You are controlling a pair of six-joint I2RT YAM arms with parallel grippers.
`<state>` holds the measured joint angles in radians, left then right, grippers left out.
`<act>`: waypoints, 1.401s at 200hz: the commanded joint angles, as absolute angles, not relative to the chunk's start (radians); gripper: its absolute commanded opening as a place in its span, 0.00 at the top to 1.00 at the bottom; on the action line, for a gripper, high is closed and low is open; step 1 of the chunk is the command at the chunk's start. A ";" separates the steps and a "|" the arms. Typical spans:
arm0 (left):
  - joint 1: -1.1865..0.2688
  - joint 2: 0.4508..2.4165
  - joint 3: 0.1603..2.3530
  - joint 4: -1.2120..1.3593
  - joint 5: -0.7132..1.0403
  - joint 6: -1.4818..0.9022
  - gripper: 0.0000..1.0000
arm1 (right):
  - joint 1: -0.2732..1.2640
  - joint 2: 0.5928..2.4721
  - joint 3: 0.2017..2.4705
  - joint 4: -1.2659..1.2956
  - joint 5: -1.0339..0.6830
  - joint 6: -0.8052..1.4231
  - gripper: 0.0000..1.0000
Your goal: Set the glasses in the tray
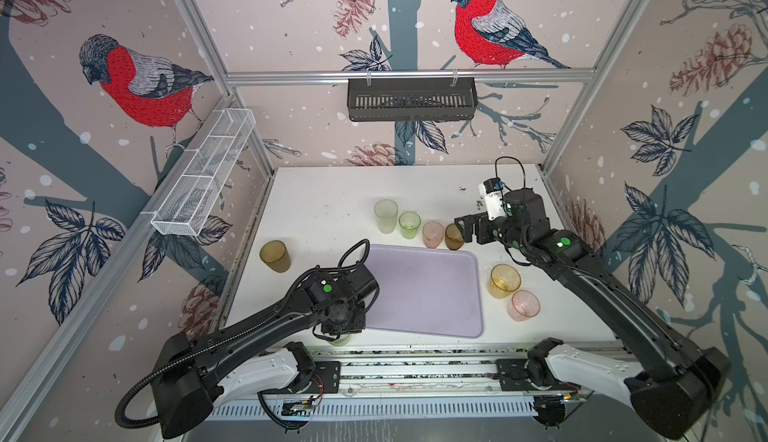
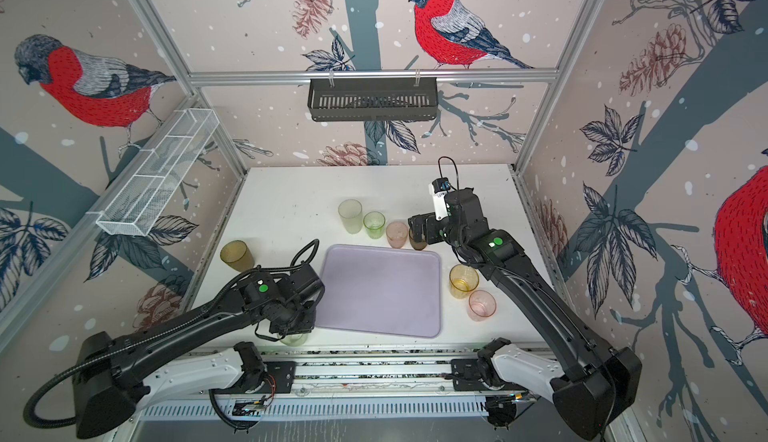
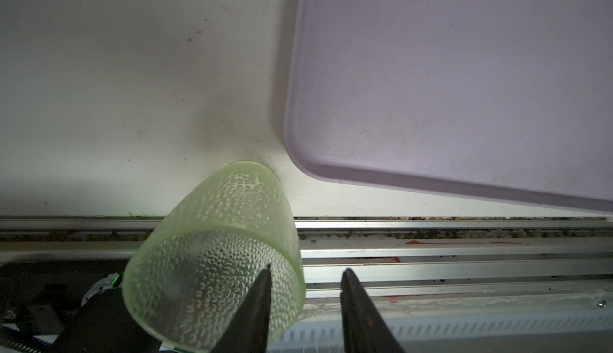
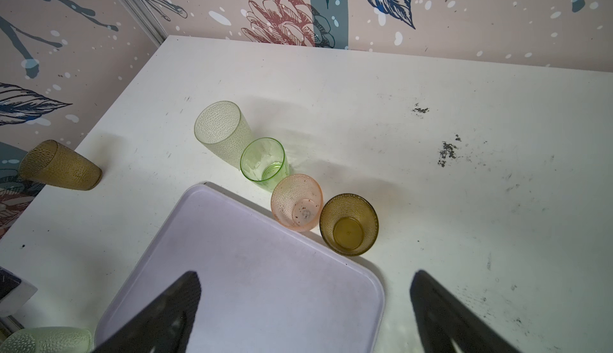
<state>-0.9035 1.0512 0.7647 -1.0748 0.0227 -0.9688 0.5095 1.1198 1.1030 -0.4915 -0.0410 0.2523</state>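
Tipping worries us: left tool [image 3: 307,268], half-spread astride the pale green glass [image 3: 212,235] rim, could topple it off the table [image 3: 132,86]; right tool [image 4: 306,272] gapes wide.

The pale green tumbler [image 3: 215,235] looks like translucent, dimpled plastic; the lilac tray [image 3: 464,69] is smooth and matt, faintly scuffed.

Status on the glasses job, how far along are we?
Done: nothing; the tray is empty. In hand: the left end effector straddles the rim of the pale green glass, one finger inside, not clamped yet. The right end effector hangs open near the brown glass. Left: all eight to move off the table.
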 commanded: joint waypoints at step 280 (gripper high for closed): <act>-0.908 1.062 0.730 -1.072 0.011 -0.958 0.83 | 0.509 1.089 1.114 -0.452 0.014 0.191 0.00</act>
<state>-0.9058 1.0698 0.7296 -1.0374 0.0242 -0.9600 0.5095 1.1027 1.1118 -0.4911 -0.0120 0.2089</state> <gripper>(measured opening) 0.178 0.996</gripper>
